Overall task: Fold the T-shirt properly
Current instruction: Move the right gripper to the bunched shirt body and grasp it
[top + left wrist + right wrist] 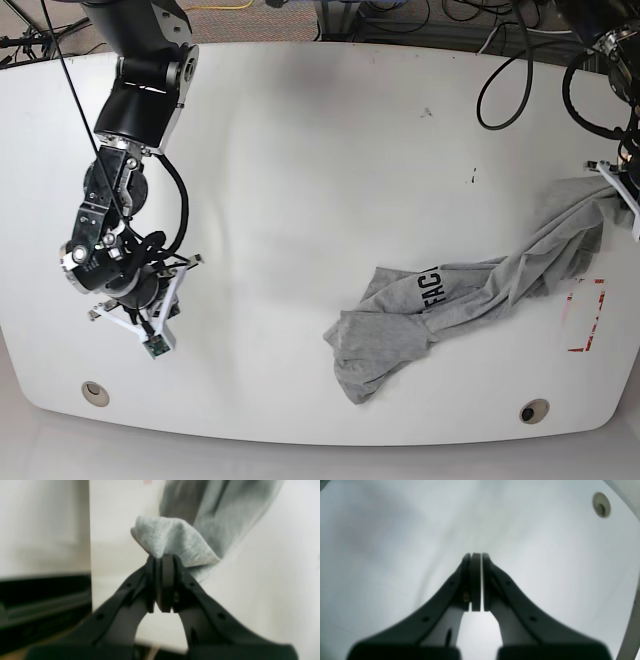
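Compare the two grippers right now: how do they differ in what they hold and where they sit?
The left gripper is shut on a bunch of the T-shirt, lifting one end at the table's edge; the right gripper is shut on nothing. The left works at the shirt; the right hangs over bare table far from it. Both have black fingers pressed together.

Overhead base view; two close wrist views

Black printed lettering on the grey T-shirt (470,285) reads "FAC"; the remainder is lost in folds. No other legible text.
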### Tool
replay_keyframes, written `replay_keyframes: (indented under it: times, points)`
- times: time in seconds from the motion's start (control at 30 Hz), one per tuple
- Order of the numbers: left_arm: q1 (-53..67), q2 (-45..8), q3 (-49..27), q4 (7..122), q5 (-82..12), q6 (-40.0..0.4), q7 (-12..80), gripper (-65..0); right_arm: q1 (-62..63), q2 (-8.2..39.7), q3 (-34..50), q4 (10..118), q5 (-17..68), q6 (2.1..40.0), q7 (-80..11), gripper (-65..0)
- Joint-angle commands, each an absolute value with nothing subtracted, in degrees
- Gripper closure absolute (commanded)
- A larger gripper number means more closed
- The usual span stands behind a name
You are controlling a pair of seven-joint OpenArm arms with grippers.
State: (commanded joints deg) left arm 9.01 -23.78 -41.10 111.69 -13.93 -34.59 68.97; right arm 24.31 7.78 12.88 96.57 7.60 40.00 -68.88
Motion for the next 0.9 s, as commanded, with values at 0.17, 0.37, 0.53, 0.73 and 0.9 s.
replay_keyframes:
  times: [0.17, 0.37, 0.53, 0.73, 0.9]
  points:
    - [12.18, -24.13, -43.38, 111.69, -13.93, -37.05, 68.97, 0.0, 24.31, 5.58, 10.33, 94.55, 7.60, 40.00, -68.88, 0.0]
    - [15.96, -25.54, -45.14, 111.60, -13.93, -39.25, 68.97, 0.0, 24.40, 3.12, 7.69, 91.30, 7.69, 40.00, -68.00, -0.2]
    - [17.01, -25.45, -44.97, 111.60, -13.93, -39.87, 68.97, 0.0, 24.31, 2.33, 3.74, 90.68, 7.96, 40.00, -66.95, -0.2]
    - [15.87, -25.19, -44.00, 111.69, -14.20, -39.60, 68.97, 0.0, 24.13, 0.40, -0.75, 90.59, 7.69, 40.00, -66.15, -11.3]
    - [14.11, -25.27, -42.42, 111.69, -13.85, -39.60, 68.97, 0.0, 24.22, -1.63, -1.27, 90.59, 7.69, 40.00, -64.84, -32.7]
